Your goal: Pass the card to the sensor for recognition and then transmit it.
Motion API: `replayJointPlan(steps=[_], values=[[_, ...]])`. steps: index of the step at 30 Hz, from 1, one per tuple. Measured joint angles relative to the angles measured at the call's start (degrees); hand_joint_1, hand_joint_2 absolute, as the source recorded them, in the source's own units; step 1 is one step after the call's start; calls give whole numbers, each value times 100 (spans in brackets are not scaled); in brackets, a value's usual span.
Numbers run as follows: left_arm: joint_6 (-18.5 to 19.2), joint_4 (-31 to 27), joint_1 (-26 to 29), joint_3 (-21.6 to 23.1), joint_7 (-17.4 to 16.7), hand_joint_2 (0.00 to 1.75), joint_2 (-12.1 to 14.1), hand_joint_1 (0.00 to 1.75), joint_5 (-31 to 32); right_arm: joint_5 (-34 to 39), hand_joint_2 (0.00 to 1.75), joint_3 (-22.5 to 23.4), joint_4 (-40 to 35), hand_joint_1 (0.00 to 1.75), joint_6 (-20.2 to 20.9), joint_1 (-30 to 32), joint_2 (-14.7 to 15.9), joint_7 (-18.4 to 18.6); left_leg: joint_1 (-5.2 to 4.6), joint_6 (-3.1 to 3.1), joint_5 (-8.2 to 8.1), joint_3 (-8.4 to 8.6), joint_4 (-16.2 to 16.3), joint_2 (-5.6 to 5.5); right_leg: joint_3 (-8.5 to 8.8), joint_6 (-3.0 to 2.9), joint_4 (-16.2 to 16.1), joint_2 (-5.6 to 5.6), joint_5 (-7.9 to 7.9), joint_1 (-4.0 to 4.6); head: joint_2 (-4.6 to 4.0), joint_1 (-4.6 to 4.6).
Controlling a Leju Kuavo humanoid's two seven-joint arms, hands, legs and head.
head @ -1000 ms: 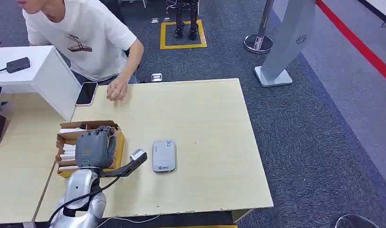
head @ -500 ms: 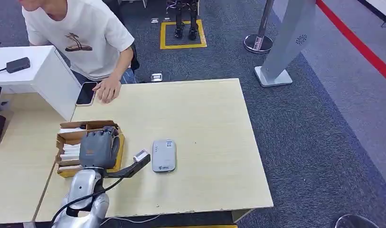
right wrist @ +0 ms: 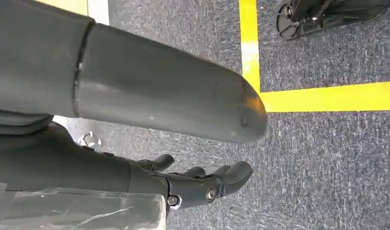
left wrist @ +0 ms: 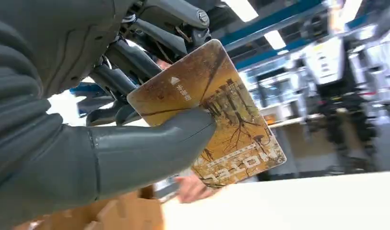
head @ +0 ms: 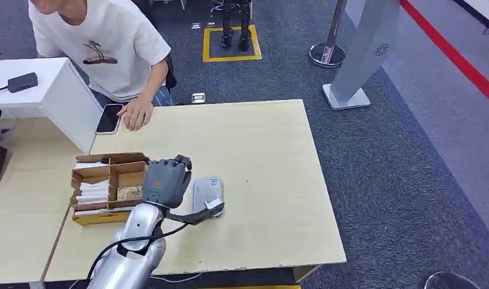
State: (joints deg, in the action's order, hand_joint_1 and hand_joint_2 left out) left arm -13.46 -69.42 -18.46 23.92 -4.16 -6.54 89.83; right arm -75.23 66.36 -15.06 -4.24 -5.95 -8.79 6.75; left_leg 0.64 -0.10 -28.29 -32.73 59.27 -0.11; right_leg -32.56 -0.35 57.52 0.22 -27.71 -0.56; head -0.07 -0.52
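Note:
My left hand [head: 165, 180] hovers just left of the grey card reader [head: 210, 188] on the table, and the wrist bracket overlaps the reader's near edge. The left wrist view shows this hand [left wrist: 87, 143] pinching a brown and gold hotel card [left wrist: 221, 115], with the thumb on its face and dark fingers behind it. In the head view the hand hides the card. My right hand [right wrist: 135, 81] hangs over the carpet with its fingers [right wrist: 207, 184] loosely apart and nothing in them.
A cardboard box [head: 91, 174] with compartments of cards sits left of my hand. A person leans at the table's far left corner, one hand [head: 135, 114] beside a phone [head: 109, 118]. A white stand [head: 55, 90] is on the left. Bare table [head: 266, 156] lies to the right.
My left hand has moved right from above the cardboard box to the card reader, carrying the card. The person's hand settled next to the phone.

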Motion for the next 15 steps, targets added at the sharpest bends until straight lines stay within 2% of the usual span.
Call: replayJointPlan(steps=[4, 15], values=[[-24, 197, -50, 244, 9, 175, -79, 175, 0, 0, 0, -2, 0, 0, 0, 2, 0, 7, 0, 0, 0, 0, 0, 0, -1, 0, -1, 0, 0, -1, 0, 0], [-35, 433, -82, 360, 24, 175, -127, 175, 0, -4, 0, -2, 0, 0, 0, 4, 2, 39, 1, 0, 0, 1, -1, 1, -1, 0, 0, 0, 0, 0, 0, 0]])
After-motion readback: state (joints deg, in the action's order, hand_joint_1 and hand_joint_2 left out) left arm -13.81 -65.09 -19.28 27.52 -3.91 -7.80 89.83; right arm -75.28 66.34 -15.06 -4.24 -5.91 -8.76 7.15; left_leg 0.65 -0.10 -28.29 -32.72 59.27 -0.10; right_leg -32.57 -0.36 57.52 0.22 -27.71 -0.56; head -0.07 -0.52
